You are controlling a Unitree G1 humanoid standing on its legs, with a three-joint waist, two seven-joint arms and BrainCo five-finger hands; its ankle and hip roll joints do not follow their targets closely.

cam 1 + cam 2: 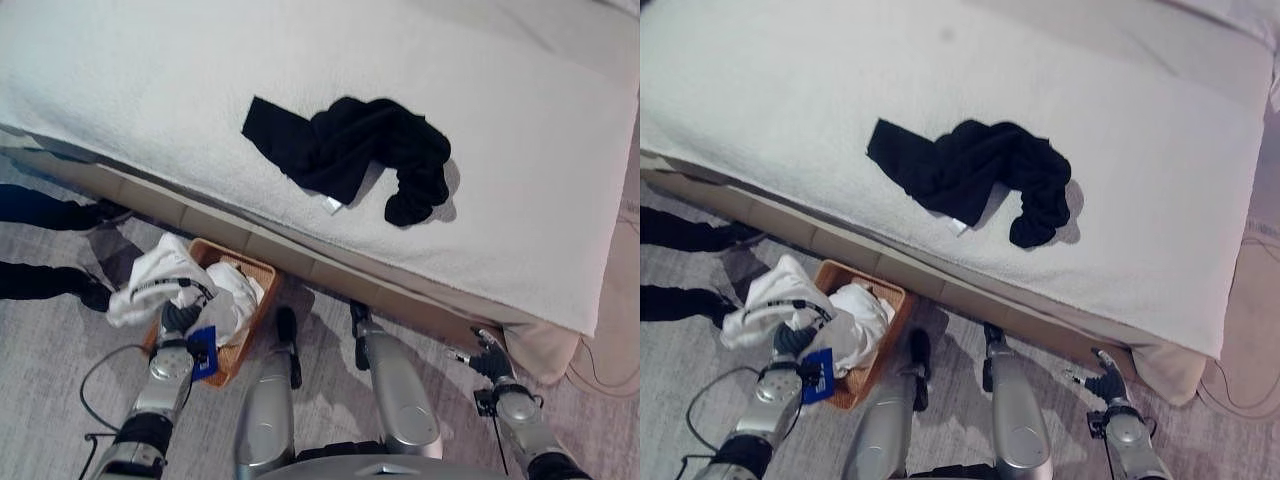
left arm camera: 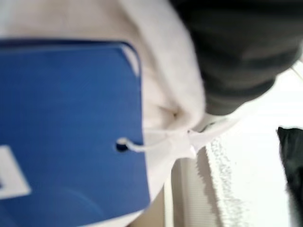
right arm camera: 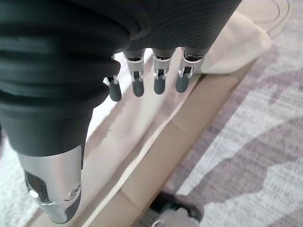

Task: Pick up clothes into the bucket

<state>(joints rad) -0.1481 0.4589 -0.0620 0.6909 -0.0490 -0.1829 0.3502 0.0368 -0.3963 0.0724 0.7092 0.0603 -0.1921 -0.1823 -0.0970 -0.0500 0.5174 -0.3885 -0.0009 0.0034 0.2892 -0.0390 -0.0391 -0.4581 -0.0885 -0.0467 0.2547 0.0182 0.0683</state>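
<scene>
At the lower left of the eye views, the left hand [image 1: 176, 322] is up against a white garment [image 1: 160, 275] that drapes over it and over the near rim of a brown woven basket [image 1: 248, 268] on the grey carpet [image 1: 60, 340]. Its fingers are mostly closed on the cloth. A blue tag [image 2: 66, 132] on a white string hangs beside that hand. A black garment [image 1: 350, 150] lies crumpled at upper centre on the white bed [image 1: 520, 150], well apart from both hands. The right hand [image 3: 147, 80], lower right by the bed's edge, holds nothing, with its fingers [image 3: 159, 88] straight and loose.
</scene>
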